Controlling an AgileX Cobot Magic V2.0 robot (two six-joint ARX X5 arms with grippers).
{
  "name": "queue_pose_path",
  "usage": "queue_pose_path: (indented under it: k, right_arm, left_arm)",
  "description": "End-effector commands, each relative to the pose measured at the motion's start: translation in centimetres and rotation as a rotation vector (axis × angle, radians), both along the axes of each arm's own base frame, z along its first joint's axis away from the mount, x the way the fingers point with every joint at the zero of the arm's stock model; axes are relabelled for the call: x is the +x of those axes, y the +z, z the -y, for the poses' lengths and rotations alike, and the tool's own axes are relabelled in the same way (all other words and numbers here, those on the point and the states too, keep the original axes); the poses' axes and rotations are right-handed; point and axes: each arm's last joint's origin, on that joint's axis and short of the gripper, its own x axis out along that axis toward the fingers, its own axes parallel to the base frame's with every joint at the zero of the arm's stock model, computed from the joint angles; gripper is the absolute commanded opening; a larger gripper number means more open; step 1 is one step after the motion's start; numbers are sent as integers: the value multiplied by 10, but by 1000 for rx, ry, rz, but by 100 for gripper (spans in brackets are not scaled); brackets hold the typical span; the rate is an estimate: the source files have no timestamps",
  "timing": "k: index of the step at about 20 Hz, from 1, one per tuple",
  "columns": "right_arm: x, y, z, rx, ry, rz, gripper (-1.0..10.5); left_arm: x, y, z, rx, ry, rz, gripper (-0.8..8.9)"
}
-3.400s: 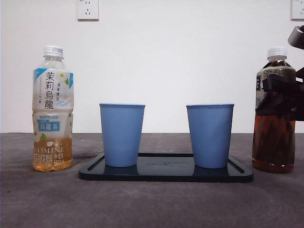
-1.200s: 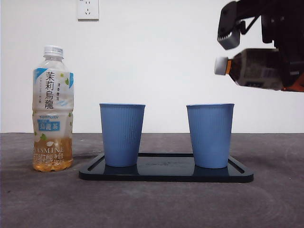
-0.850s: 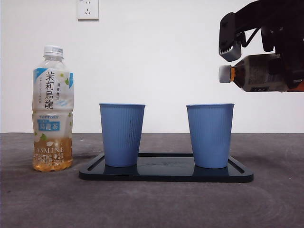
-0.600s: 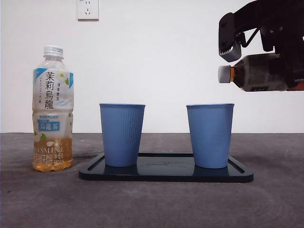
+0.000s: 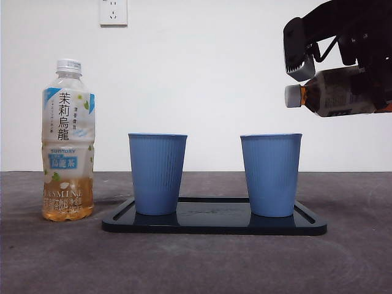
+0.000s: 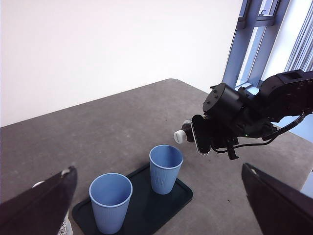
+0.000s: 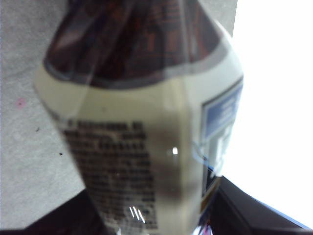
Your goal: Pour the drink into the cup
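My right gripper (image 5: pixel 380 82) is shut on a dark tea bottle (image 5: pixel 340 92), held lying almost level at the upper right. Its white cap (image 5: pixel 293 96) is on and hangs above the rim of the right blue cup (image 5: pixel 271 174). No liquid is flowing. In the right wrist view the bottle's label (image 7: pixel 146 127) fills the picture. A second blue cup (image 5: pixel 157 173) stands to the left on the same black tray (image 5: pixel 214 225). My left gripper (image 6: pixel 156 169) is open, high above the table and holding nothing; it looks down on both cups (image 6: pixel 165 168) (image 6: pixel 110 201).
A pale jasmine tea bottle (image 5: pixel 68 141) with a white cap stands upright on the grey table, left of the tray. A white wall with a socket (image 5: pixel 113 11) is behind. In the left wrist view the right arm (image 6: pixel 244 117) reaches in from the table's window side.
The dark bottle was lifted off the table at the right and turned on its side. Over the last second its cap has dropped slightly and shifted a little to the right.
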Motion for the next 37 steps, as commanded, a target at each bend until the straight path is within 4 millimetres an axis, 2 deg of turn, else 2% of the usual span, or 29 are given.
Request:
queue_pose_path:
  k: [1,5,14,19,22,25,28,37]
  right_arm:
    - [4,13,-6,36,-27,88,155]
    - [5,13,-6,149,-79,142,155]
    - [-3,25,-2,585,-211,225,153]
    - [-15,46,22,895,-301,286,134]
    - [-25,51,40,1038,-324,343,134]
    - [-35,39,53,1210,-336,406,134]
    - [-41,21,55,1337,-311,456,135]
    - [-35,-30,53,1473,-211,585,134]
  left_arm:
    - [-4,7,-1,-5,-2,32,562]
    - [-4,6,-1,-4,-2,28,562]
    - [-4,6,-1,-4,-2,28,562]
    - [-4,6,-1,-4,-2,29,562]
    - [-4,6,-1,-4,-2,29,562]
    - [-4,6,-1,-4,-2,29,562]
    - [-4,6,-1,-4,-2,29,562]
    - [-4,7,-1,-4,-2,29,562]
